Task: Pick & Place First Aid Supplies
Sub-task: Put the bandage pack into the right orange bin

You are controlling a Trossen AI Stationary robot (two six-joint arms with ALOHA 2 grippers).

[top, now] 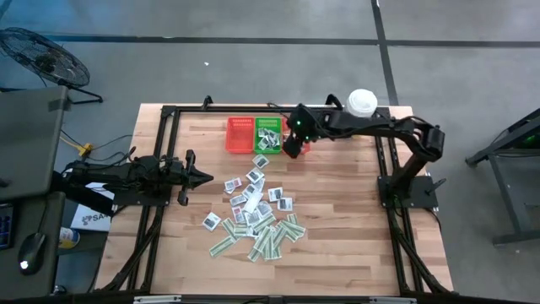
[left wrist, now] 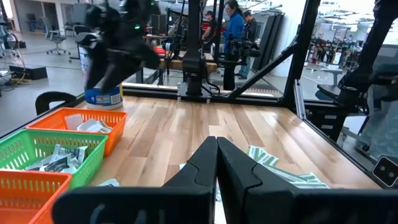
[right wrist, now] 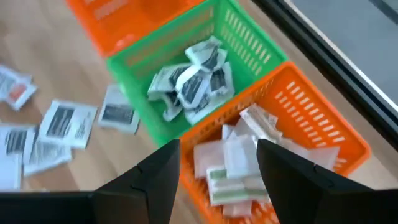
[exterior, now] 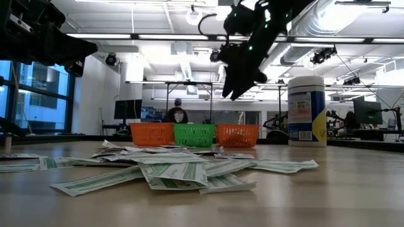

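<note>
Currently right end effector [right wrist: 217, 163] hovers, fingers spread and empty, above the orange basket [right wrist: 323, 134] at the bench's [top: 354, 228] far edge, beside the green basket [right wrist: 249, 40]; both hold packets; judged: release step done; remaining first aid supplies [top: 257, 221] lie scattered mid-bench, nearer; next move calls for reaching back to that pile; left end effector [left wrist: 216, 163] waits closed at left.

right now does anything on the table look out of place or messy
Nothing is damaged. The packets lie in a loose, overlapping heap mid-table, still unsorted, and a few strays sit just outside the green basket. The right end effector hangs open over the baskets.
</note>
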